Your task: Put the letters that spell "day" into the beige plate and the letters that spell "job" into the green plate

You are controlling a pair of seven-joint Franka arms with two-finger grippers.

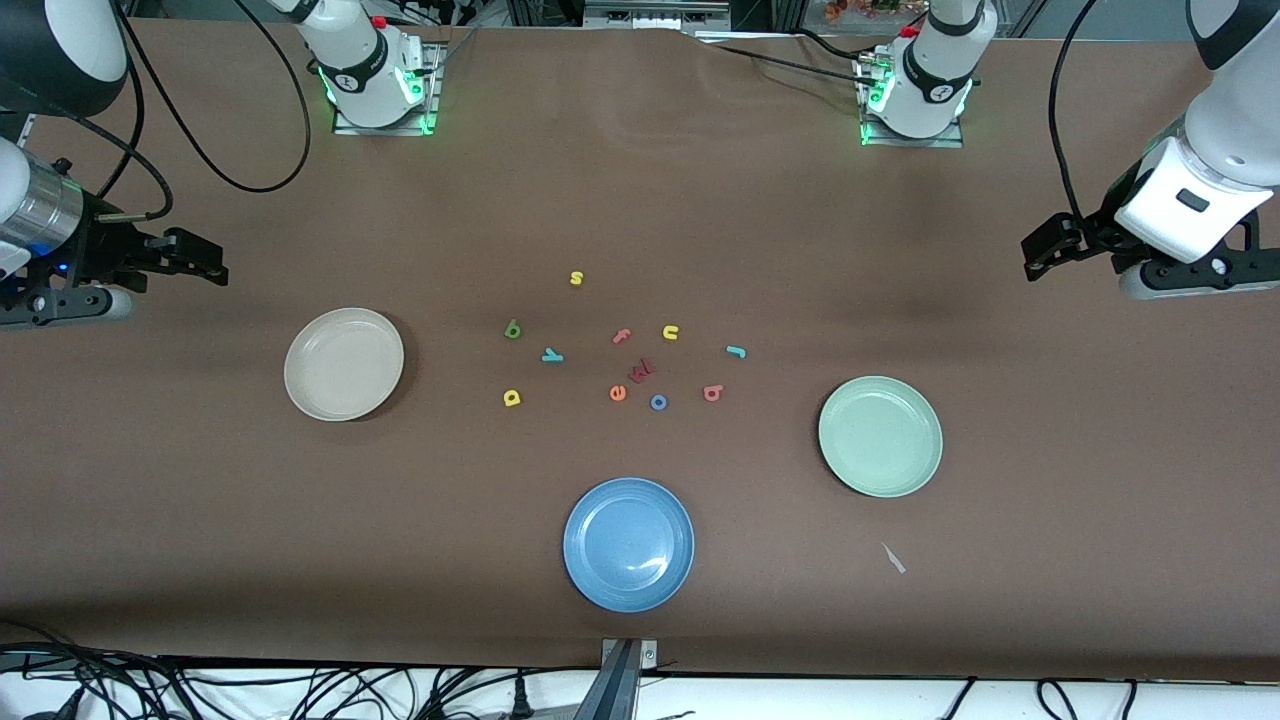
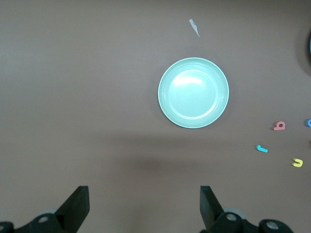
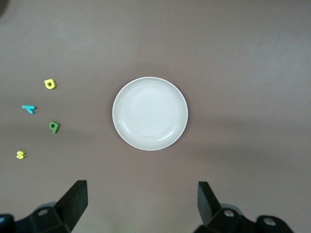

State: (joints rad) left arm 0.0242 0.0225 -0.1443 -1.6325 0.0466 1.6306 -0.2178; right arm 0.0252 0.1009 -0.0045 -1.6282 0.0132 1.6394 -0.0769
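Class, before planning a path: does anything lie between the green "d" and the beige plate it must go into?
Nothing visible does. The green "d" lies on bare table, and only bare brown table separates it from the beige plate toward the right arm's end. The teal "y" and yellow "a" lie nearer the front camera, off that line.
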